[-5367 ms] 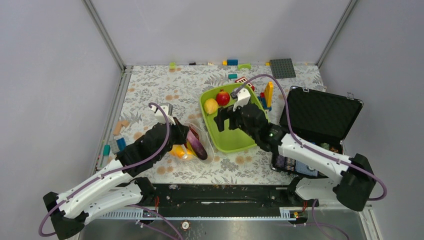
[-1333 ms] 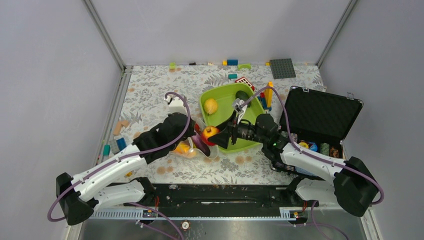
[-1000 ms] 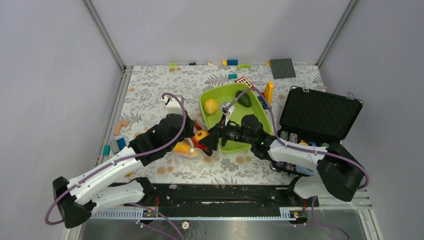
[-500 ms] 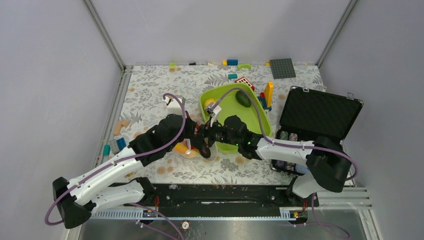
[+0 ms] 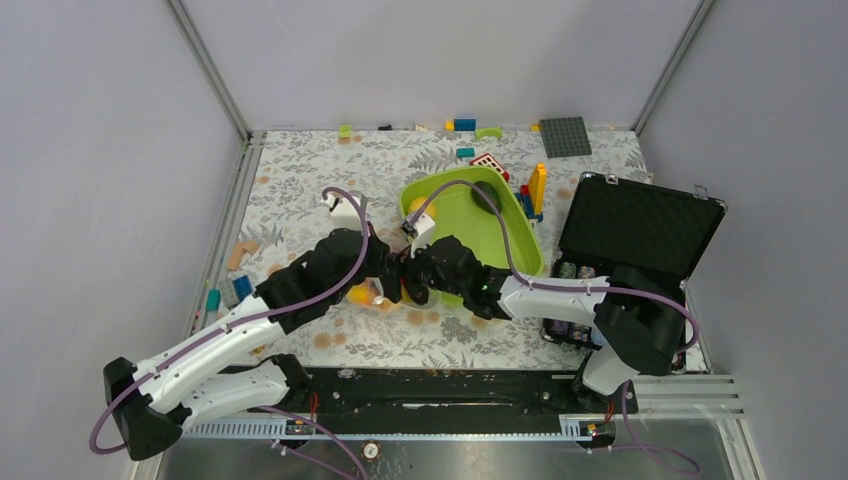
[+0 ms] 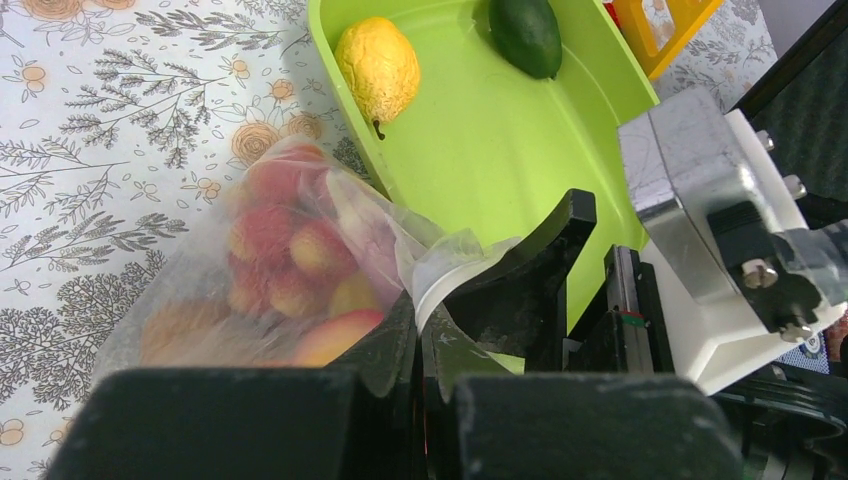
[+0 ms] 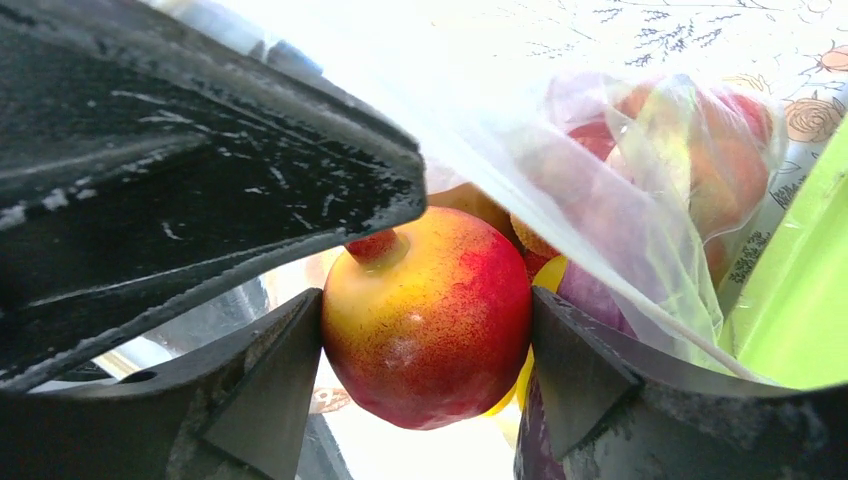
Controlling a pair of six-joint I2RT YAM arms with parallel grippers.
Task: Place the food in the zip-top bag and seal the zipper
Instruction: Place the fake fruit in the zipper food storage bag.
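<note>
So on the flowery bench [image 5: 300, 180] there are three containers. Biggest is the black case [image 5: 640, 230], lid up, with some small bits in its bottom half that I can't make out. Next is the lime tray [image 6: 480, 150], which holds exactly two pieces: one yellow fruit [image 6: 377, 67] and one dark green fruit [image 6: 526, 32]. Just beside the tray's left edge lies the zip-top bag [image 6: 250, 270], stuffed with reddish and yellow pieces, too bunched up to count. The left claw [image 6: 418, 345] is clamped tight on the bag's rim. The right claw [image 7: 425, 340] is letting go of one red-yellow apple [image 7: 440, 300] right at the bag's mouth. Can't tell if it's actually inside.
</note>
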